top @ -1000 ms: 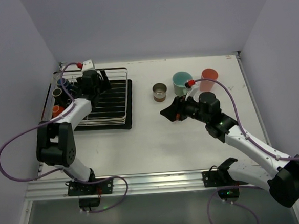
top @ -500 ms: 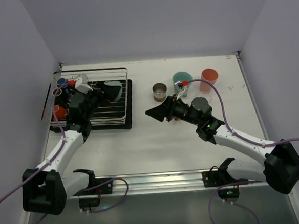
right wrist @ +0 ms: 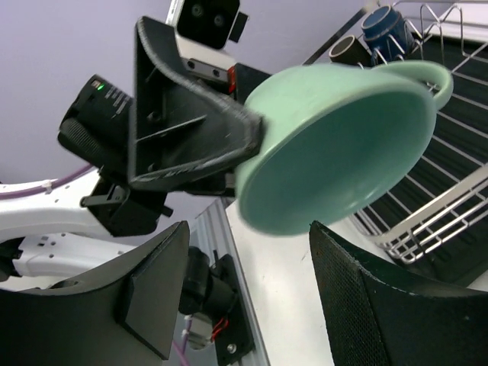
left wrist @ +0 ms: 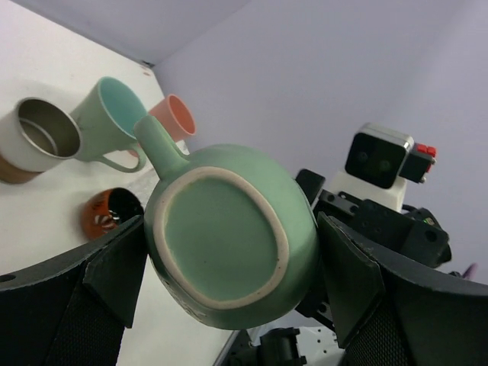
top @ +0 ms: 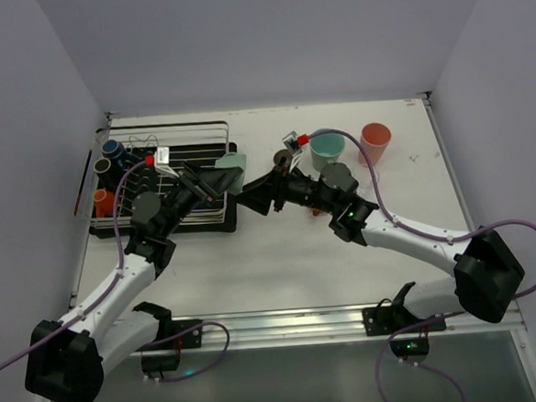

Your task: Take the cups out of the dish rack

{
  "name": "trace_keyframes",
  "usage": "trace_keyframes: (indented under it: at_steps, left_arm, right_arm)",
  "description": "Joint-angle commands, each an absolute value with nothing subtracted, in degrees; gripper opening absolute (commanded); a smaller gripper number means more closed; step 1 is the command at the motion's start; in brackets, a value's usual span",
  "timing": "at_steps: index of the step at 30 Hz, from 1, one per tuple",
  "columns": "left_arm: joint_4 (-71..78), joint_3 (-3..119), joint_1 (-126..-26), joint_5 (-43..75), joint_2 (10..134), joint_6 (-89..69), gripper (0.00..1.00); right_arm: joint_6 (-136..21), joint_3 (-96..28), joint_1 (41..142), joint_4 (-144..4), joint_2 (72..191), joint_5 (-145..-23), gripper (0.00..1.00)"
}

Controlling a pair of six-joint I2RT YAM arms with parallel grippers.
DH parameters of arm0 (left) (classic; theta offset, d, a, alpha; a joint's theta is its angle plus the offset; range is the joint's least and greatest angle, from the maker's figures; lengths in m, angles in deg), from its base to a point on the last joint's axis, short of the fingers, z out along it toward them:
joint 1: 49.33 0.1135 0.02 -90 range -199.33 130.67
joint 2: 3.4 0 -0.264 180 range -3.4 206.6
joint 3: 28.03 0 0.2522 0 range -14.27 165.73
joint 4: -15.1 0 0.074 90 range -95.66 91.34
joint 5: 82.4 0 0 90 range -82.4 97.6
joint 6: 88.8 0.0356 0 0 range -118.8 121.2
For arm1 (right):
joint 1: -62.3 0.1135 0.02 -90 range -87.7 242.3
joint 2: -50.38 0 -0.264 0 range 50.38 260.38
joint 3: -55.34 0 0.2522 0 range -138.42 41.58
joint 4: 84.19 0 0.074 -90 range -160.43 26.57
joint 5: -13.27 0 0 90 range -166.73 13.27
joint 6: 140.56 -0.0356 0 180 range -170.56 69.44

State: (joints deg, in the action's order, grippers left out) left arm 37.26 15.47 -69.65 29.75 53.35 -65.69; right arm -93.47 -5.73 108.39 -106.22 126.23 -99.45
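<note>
My left gripper (top: pixel 221 180) is shut on a pale green mug (top: pixel 232 174), held in the air just past the right edge of the dish rack (top: pixel 210 137). In the left wrist view the mug's base (left wrist: pixel 226 244) sits between my fingers (left wrist: pixel 114 267). My right gripper (top: pixel 255 196) is open right beside the mug. In the right wrist view the mug's mouth (right wrist: pixel 335 152) faces the camera, just above the open jaws and not touching them. A blue cup (top: pixel 113 149), a dark cup (top: pixel 106 164) and an orange cup (top: pixel 102 201) stand in the rack's left side.
On the table to the right stand a metallic cup (top: pixel 284 156), a teal mug (top: pixel 327 149) and a pink tumbler (top: pixel 374 140). A small dark red cup (left wrist: pixel 110 213) sits near them, under my right arm in the top view. Walls close the left, right and far sides.
My left gripper has lifted the green mug out of the rack and carried it right. My right gripper has swung left from the table's middle to meet it.
</note>
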Motion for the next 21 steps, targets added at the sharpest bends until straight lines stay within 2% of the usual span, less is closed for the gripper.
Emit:
trace_keyframes:
  at_steps: [1,5,9,18,21]
  left_arm:
    - [44.1,15.9,-71.1,29.7,50.8,-70.3,0.17]
    - [45.9,14.7,-71.5,29.8,49.8,-72.2,0.17]
    - [47.2,13.4,-72.0,29.3,49.0,-74.0,0.17]
    - [48.3,11.1,-72.6,25.8,46.3,-77.3,0.18]
    - [48.2,10.6,-73.0,25.0,45.7,-77.4,0.2]
  right_arm:
    - [-87.8,-10.2,108.8,-106.4,127.3,-99.2,0.67]
    - [-87.1,-12.4,109.2,-106.1,128.9,-100.4,0.67]
    - [-86.7,-13.5,109.8,-107.2,130.0,-100.2,0.59]
    - [-87.9,-13.3,111.7,-115.0,132.4,-99.2,0.51]
    - [-88.5,-12.3,112.1,-117.3,132.6,-97.8,0.39]
